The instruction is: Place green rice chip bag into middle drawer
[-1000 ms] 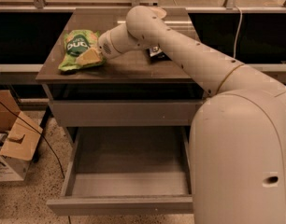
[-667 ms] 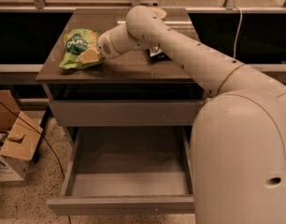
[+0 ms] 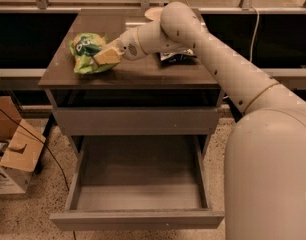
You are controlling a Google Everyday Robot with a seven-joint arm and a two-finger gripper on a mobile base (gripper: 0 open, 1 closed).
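The green rice chip bag (image 3: pixel 87 51) sits on the left part of the dark brown cabinet top (image 3: pixel 143 76), printed face up and crumpled, white lettering showing. Its long axis looks to slant from the far left down toward the near right, though the crinkles make it hard to say which end is the bag's top. Right at its near-right edge is the gripper (image 3: pixel 107 57), its tan tip against the bag, and from this angle I cannot tell whether the claw is spread, pressed together or pinching the foil.

The white arm (image 3: pixel 203 39) comes in from the right across the top. It covers most of a dark snack bag (image 3: pixel 177 57) behind the wrist and part of a pale round thing (image 3: pixel 154 13) at the back edge.

Below the top there's a closed grey drawer front (image 3: pixel 135 121). Under that the middle drawer (image 3: pixel 138 219) is pulled wide open toward us, showing a plain grey tray. The robot's big white body (image 3: pixel 273 179) fills the lower right and leaves the cabinet's right side in view.

The floor (image 3: pixel 28 214) is speckled, with cardboard boxes (image 3: pixel 18 151) at left, cut off by the frame, and a black cable (image 3: pixel 49 151) trailing past them. Dark panels run behind the cabinet, and a pale cable (image 3: pixel 255 24) hangs at right.
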